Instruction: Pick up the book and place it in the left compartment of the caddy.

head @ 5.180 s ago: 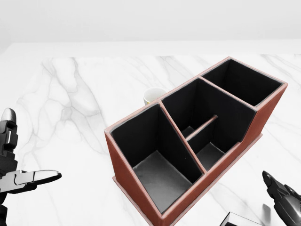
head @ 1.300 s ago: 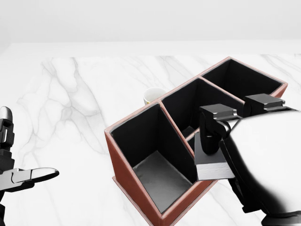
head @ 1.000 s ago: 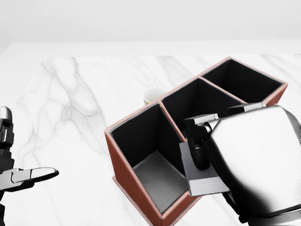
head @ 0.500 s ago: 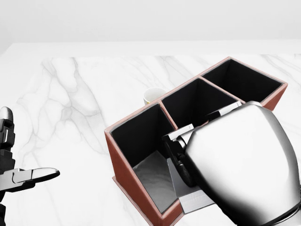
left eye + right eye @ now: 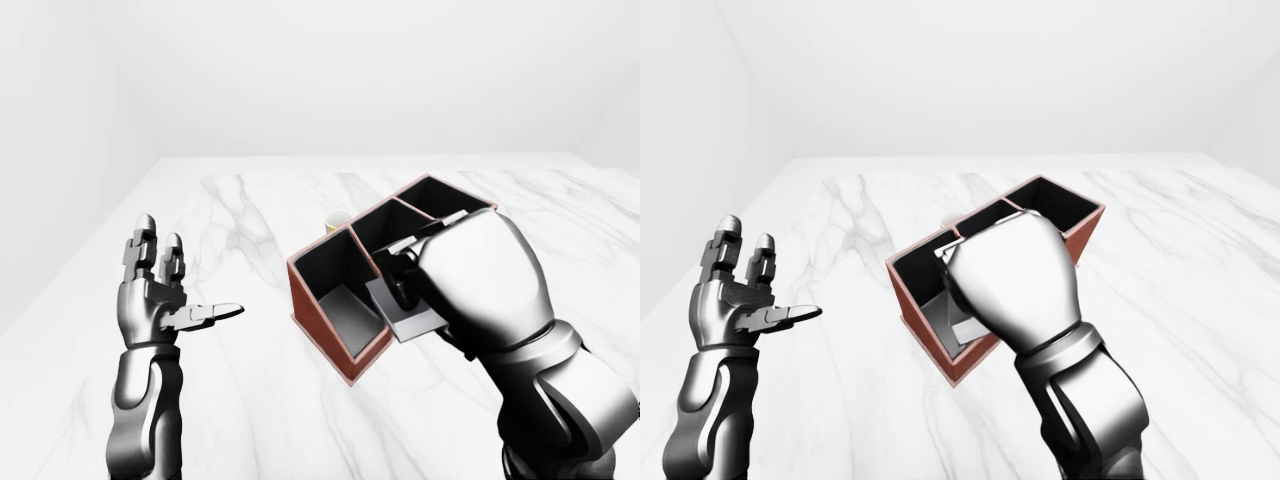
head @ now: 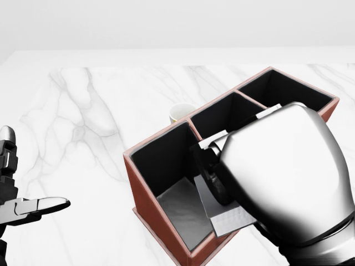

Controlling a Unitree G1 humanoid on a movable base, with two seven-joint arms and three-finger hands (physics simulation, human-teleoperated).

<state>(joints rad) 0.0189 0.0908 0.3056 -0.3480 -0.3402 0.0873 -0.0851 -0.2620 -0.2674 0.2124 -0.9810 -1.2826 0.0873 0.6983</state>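
Landmark: the caddy (image 6: 145,191), a reddish-brown box with black lining, three compartments in a row, standing on the marble table (image 6: 83,111).

Right hand (image 5: 470,285) is over the caddy's middle, fingers closed round the book (image 5: 405,312). The book hangs tilted at the divider between the left and middle compartments; its lower edge overhangs the caddy's near wall rather than sitting inside. The left compartment's bare grey floor lies just to the book's left in the head view, so the remaining shift looks to be leftward, then down.

Book: thin, flat, grey cover, pale page edge showing at the bottom in the head view. Long axis seems to run across the caddy's width, matching the compartment's long side, though the fist hides much of it.

Left hand (image 5: 160,300) is well to the caddy's left, fingers spread, holding nothing.

A small cream cup (image 6: 181,112) stands just beyond the caddy's far wall.
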